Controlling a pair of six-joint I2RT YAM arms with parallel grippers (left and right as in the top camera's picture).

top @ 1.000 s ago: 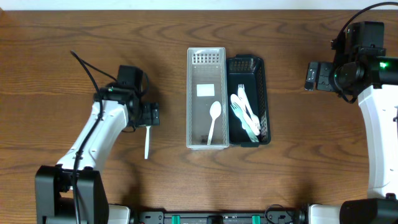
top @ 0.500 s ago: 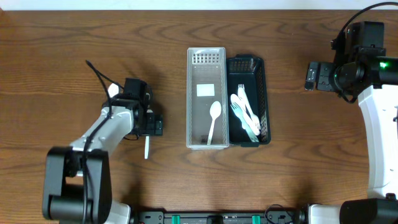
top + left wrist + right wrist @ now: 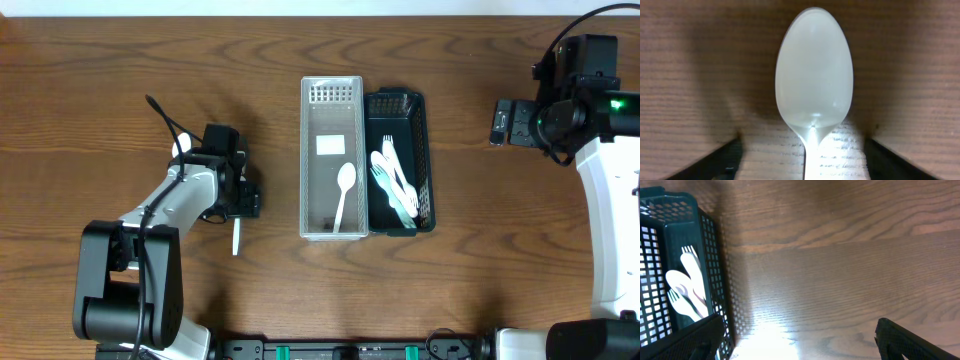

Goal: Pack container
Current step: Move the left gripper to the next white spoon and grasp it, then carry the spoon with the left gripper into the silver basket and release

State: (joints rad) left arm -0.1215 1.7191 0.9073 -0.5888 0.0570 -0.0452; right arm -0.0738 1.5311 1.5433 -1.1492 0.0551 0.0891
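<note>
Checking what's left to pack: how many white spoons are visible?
2. One spoon lies in the clear tray; a second spoon lies on the table under the left claw. The dark basket's pile may hide more.

A: How is the overhead view?
B: Evenly lit and sharp. The table (image 3: 480, 260) carries only soft, short shadows and no glare.
A: And the left wrist view?
B: The spoon (image 3: 814, 70) is in soft focus. A bright patch glares at bottom centre, with dark shadow on both sides.
A: Right wrist?
B: Glare at the bottom, left of centre. It is dimmer at upper left, and the lower corners blur.
</note>
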